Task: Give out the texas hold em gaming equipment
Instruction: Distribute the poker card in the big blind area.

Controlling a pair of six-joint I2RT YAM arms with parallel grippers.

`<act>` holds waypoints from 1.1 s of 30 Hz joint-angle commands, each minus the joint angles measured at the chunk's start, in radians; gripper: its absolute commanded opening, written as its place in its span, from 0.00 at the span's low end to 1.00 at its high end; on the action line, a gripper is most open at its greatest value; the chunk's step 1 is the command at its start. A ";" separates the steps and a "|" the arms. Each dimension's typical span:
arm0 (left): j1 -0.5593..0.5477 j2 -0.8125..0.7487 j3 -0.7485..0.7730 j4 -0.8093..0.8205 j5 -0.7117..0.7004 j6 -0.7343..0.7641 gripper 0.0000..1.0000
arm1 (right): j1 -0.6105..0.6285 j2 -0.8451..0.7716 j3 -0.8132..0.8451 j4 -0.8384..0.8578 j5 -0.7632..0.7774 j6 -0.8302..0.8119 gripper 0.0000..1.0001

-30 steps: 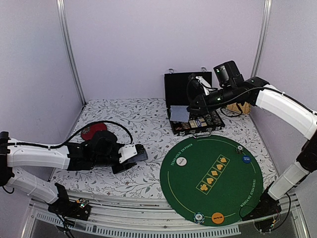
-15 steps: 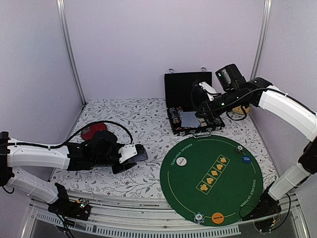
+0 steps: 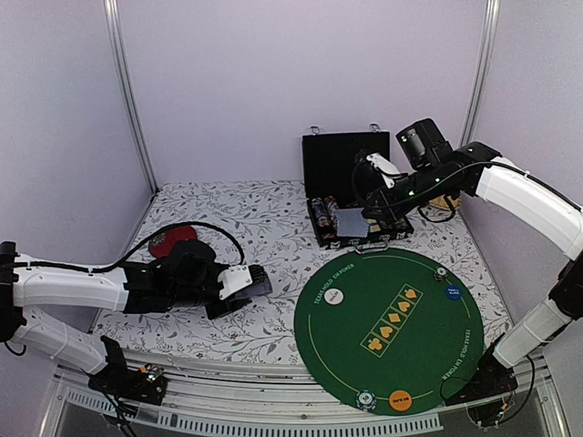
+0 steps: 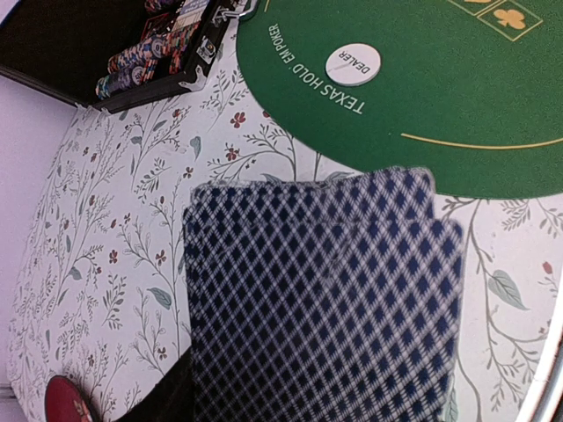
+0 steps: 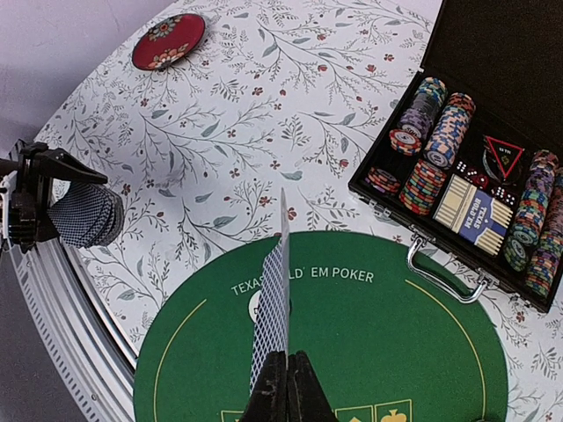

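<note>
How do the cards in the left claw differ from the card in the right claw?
The left claw holds a thick stack; the right claw holds one card. The stack is low on the left; the card is raised by the black case. Both have blue diamond-pattern backs.

Floral table carries green mat and black case by right pincer, red dish left of left pincer.
</note>
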 commanded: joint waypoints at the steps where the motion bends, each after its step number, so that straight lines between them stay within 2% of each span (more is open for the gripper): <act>1: -0.012 -0.012 0.020 0.016 0.001 0.002 0.52 | -0.006 -0.029 -0.006 -0.021 0.022 -0.012 0.02; 17: -0.014 -0.009 0.020 0.015 0.001 0.003 0.52 | -0.006 -0.040 -0.018 -0.083 0.162 -0.094 0.02; 26: -0.014 -0.006 0.020 0.013 0.001 0.004 0.52 | -0.006 -0.028 -0.047 -0.109 0.321 -0.118 0.02; 33: -0.015 -0.006 0.019 0.013 0.001 0.004 0.52 | -0.005 -0.020 -0.062 -0.110 0.329 -0.121 0.02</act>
